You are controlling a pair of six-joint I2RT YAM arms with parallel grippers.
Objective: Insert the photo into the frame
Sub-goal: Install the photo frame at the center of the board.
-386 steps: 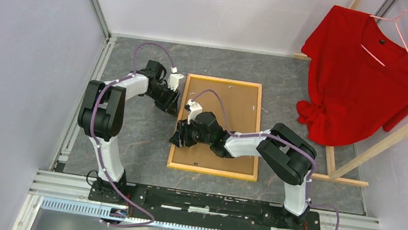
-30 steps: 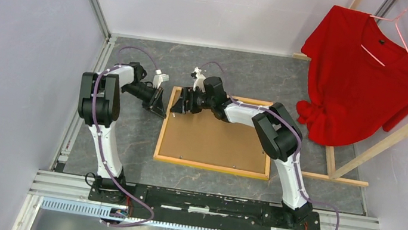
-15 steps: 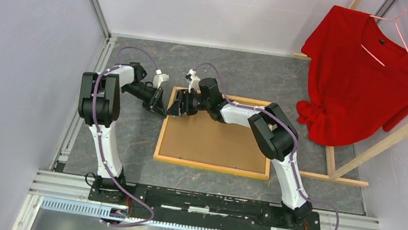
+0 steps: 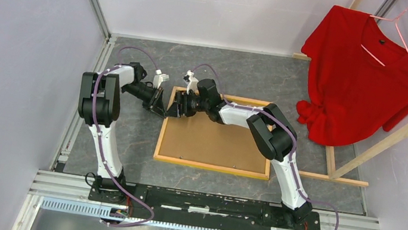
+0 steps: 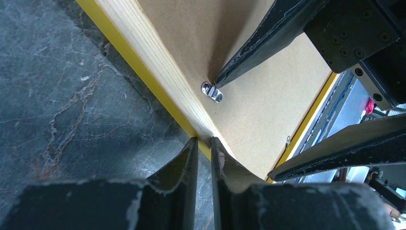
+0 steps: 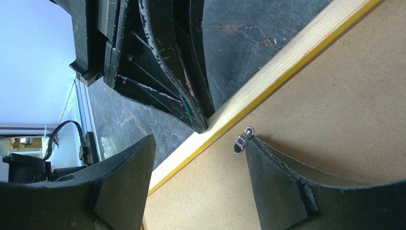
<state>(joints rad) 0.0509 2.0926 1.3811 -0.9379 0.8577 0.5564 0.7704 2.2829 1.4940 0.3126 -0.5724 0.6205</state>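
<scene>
Frame (image 4: 212, 167) lies back-up mid-table (image 4: 126, 134), its fibreboard backing panel (image 4: 216, 141) in place. Left gripper (image 4: 160, 110), clenched on nothing, touches the left rail near the far corner. Right gripper (image 4: 176, 108) is spread wide, one finger at a metal clip (image 6: 238, 142).

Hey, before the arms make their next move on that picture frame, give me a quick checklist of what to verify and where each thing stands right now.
1. Frame lying back side up: ok.
2. Left gripper shut, tips against the frame's wooden rail: ok.
3. Right gripper open, one fingertip at the metal clip: ok.
4. Clip turned clear of the backing panel: cannot tell.
5. Backing panel out of the frame: not ok, it sits inside.
6. Photo in sight: not ok, no view shows it.
</scene>
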